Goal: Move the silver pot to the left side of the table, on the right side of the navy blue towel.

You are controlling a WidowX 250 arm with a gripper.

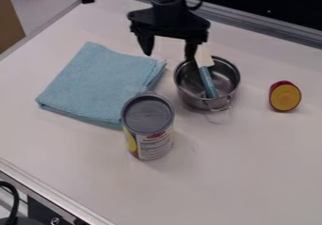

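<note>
Silver metal pot [187,85] just beside folded light-blue cloth towel [100,84]; black two-finger gripper [169,53] near pot, spread wide.

Table [245,167]: white, we see four items
Towel [100,83]: light blue, folded
Can [151,141]: upright, near towel
Pot [194,100]: silver, right of towel
Red-yellow oval [285,97]: right of pot

Gap right of pot [194,101]; can [149,137] front-left
</note>
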